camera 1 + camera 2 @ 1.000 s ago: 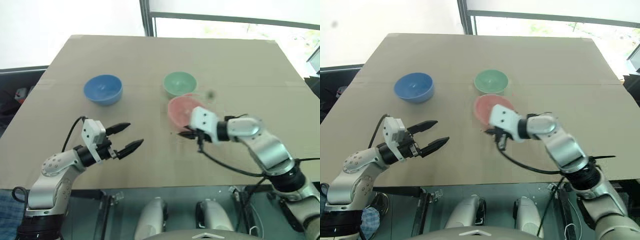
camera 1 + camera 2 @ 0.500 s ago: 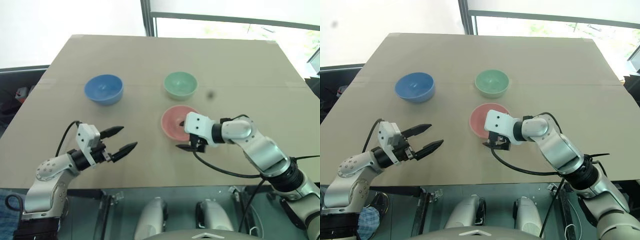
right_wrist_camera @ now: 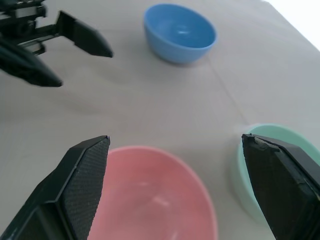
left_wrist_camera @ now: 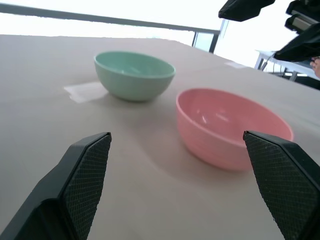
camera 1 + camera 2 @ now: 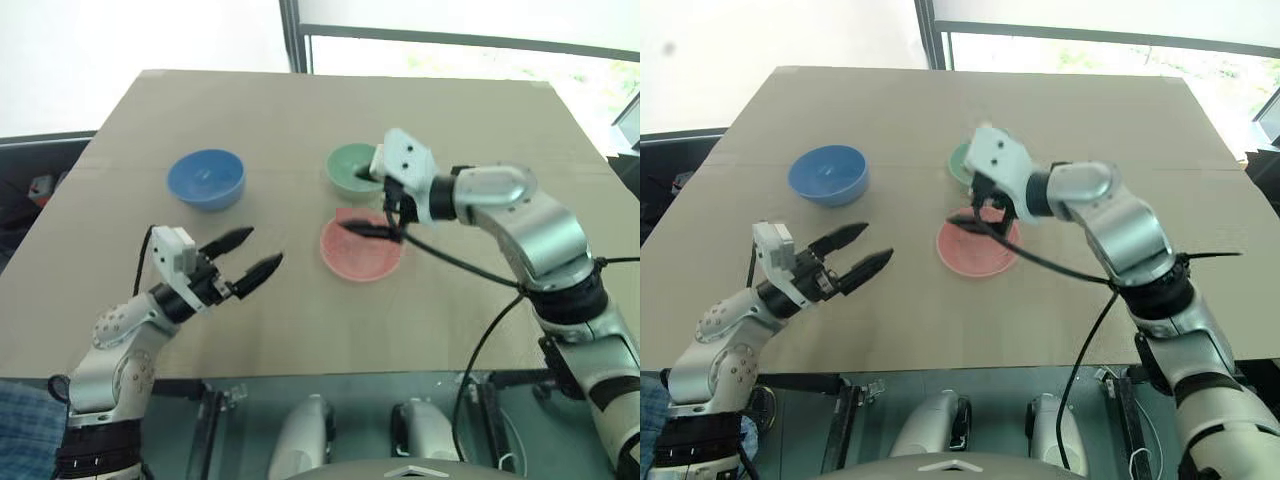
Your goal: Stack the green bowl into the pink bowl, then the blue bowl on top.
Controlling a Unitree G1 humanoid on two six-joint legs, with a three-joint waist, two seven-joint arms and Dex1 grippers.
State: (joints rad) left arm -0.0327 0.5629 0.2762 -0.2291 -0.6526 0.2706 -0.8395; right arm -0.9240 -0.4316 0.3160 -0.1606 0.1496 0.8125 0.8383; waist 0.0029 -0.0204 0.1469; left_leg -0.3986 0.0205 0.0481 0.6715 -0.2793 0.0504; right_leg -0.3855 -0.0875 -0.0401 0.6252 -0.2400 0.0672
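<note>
Fingers on the left gripper (image 5: 246,263) stand spread and hold nothing, hovering over the table (image 5: 150,130) at about 7 o'clock of the cardboard top. Blue bowl (image 5: 206,178) sits alone at 10 o'clock, well apart from the others. Pink bowl (image 5: 360,245) rests near centre, empty. Green bowl (image 5: 352,167) stands just beside it at 12 o'clock, apart from it and partly hidden by the right arm. Right gripper (image 5: 372,207) hangs above the gap between pink and green bowls, its fingers (image 3: 82,176) spread wide, gripping nothing. Judgement: first step is in hand, nothing yet stacked. Next move calls for lowering the right gripper over the green bowl's rim, closing on it, then lifting it clear and centring it over the pink bowl.
</note>
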